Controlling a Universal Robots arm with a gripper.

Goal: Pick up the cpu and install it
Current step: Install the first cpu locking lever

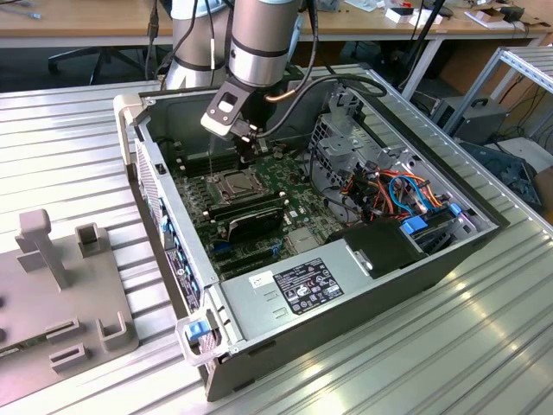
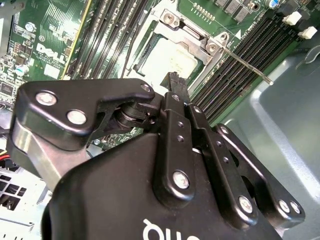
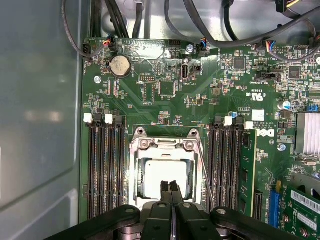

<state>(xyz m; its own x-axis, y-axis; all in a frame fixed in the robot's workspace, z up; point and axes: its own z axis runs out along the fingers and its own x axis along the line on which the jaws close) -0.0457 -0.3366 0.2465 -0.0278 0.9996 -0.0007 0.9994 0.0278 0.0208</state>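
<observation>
The cpu is a pale silvery square lying flat in the socket on the green motherboard. A hinged metal frame surrounds the socket, and its thin lever sticks out to one side. My gripper hangs just above the cpu's near edge with its two black fingers pressed together and nothing between them. In the second wrist view the fingertips point down at the cpu. In the exterior view the gripper reaches down into the open computer case, just behind the socket.
Black memory slots flank the socket on both sides. Long black cards lie in front of it. The case walls, a drive cage and coloured cables hem in the board. A grey fixture sits on the table at the exterior view's left.
</observation>
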